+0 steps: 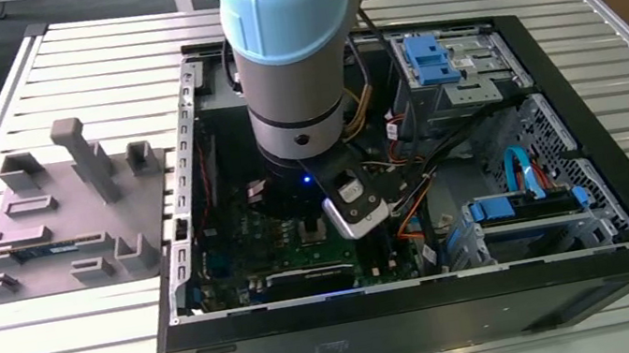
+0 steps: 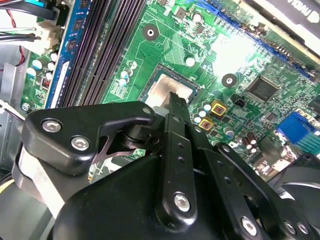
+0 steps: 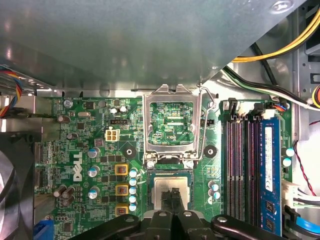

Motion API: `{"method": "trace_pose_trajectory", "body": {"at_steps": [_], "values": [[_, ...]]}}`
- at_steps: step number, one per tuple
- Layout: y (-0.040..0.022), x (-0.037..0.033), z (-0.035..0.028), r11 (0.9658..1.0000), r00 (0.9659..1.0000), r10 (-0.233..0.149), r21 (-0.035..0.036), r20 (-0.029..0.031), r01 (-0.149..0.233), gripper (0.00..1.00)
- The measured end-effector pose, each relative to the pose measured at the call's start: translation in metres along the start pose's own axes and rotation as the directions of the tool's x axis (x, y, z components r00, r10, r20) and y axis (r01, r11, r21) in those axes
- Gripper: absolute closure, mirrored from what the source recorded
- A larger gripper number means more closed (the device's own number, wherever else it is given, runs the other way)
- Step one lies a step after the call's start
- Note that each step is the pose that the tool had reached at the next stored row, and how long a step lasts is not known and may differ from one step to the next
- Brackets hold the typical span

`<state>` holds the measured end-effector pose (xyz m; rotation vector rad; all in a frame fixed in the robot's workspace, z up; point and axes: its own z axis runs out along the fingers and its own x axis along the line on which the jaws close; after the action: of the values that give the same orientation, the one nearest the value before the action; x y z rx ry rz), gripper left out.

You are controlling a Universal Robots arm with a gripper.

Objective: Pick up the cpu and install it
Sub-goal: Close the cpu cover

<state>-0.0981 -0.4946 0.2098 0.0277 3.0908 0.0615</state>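
The cpu [image 3: 162, 185], a flat silver square, lies inside the socket on the green motherboard [image 3: 95, 150]; it also shows in the second wrist view [image 2: 165, 89]. The socket's metal frame [image 3: 172, 125] stands hinged up beside it, its lever [image 3: 204, 125] raised. My gripper [image 3: 171, 194] is right over the cpu's middle, with the two black fingers pressed together and the tips at or just above its top [image 2: 175, 97]. In the exterior view the arm [image 1: 290, 66] reaches down into the open computer case [image 1: 595, 189].
Black memory slots [image 3: 240, 160] and a blue one [image 3: 269, 170] run beside the socket. A black fan [image 3: 12, 190] sits on the other side. Loose cables [image 3: 280, 50] and drive bays [image 1: 448, 60] crowd the case. A grey fixture plate [image 1: 57, 227] lies at the exterior view's left.
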Motion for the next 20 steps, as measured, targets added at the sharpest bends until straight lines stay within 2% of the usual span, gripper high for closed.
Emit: {"method": "trace_pose_trajectory", "body": {"at_steps": [12, 20], "values": [[0.0003, -0.0003, -0.0063, 1.0000, 1.0000, 0.000, -0.0015, 0.0000, 0.000, 0.89], [0.0003, -0.0004, -0.0078, 1.0000, 1.0000, 0.001, -0.0015, -0.0001, -0.001, 0.89]]}}
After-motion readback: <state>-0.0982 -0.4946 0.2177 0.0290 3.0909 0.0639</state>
